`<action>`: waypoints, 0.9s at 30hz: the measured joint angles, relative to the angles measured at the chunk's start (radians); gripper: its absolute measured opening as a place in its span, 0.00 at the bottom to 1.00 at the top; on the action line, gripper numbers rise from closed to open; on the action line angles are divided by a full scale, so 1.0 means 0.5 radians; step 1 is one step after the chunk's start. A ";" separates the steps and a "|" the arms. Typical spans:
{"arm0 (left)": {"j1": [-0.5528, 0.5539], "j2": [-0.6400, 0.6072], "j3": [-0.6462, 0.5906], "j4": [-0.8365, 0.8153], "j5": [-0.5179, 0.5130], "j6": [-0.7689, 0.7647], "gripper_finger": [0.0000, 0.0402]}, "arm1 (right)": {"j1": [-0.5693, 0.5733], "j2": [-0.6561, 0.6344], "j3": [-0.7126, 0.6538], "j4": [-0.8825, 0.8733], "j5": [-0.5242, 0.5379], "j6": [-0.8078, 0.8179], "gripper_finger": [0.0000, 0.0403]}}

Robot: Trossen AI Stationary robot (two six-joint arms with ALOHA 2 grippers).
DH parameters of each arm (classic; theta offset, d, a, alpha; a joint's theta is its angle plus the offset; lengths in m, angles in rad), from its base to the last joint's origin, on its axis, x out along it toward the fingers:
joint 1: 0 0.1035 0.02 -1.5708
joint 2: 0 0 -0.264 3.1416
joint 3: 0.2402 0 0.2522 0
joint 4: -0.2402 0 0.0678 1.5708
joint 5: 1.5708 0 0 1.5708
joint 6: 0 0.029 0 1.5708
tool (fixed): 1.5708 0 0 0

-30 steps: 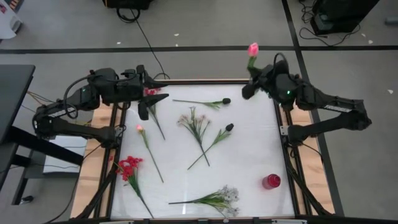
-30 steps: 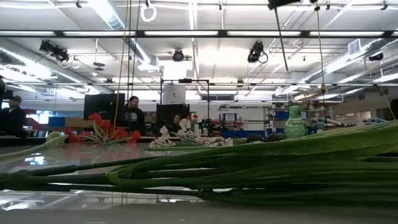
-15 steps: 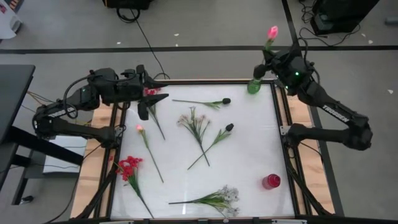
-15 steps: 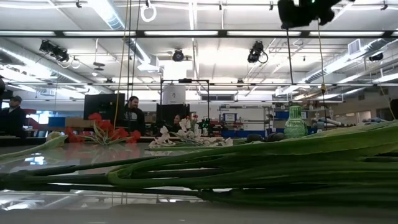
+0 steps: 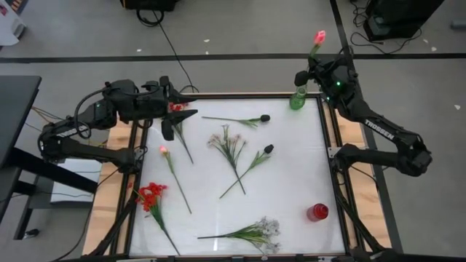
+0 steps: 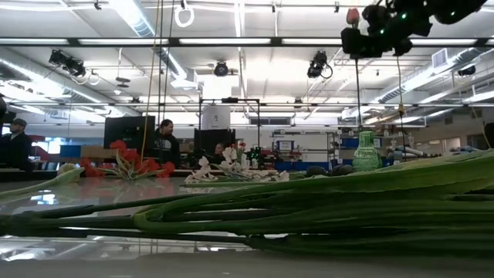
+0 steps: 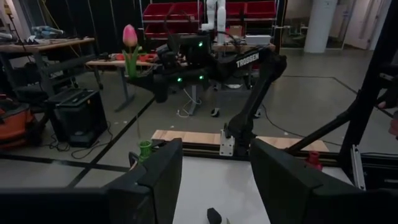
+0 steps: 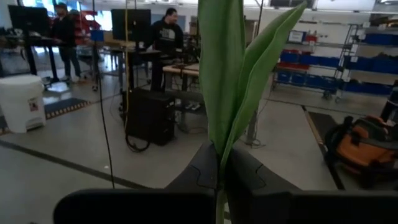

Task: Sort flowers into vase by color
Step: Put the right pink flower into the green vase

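Right claw (image 5: pixel 314 62) grips a pink tulip (image 5: pixel 319 36) over the green vase (image 5: pixel 298 99) at 1 o'clock; seven flowers (image 5: pixel 231 149) remain; left claw (image 5: pixel 173 120) open at 10 o'clock

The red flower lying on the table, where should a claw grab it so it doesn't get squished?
Grab the red flower by its thin green stem, about midway, coming straight down from above. It lies flat near the table's left edge, with its soft red cluster at one end and bare stem trailing away, so the stem is probably the safest part to pinch.

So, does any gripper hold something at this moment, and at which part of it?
The right gripper holds a pink tulip by its stem, just under the leaves, above the green vase. The left gripper is open and holds nothing.
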 joint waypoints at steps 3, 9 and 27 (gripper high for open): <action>0.000 0.000 0.000 0.000 0.000 0.000 0.48 | -0.024 0.045 -0.031 0.001 0.000 0.033 0.04; 0.000 0.000 0.000 0.000 0.000 0.000 0.48 | -0.031 0.062 -0.112 0.002 0.029 0.119 0.04; 0.000 0.000 0.000 0.000 0.000 0.000 0.48 | -0.170 0.213 -0.296 0.101 0.014 0.287 0.10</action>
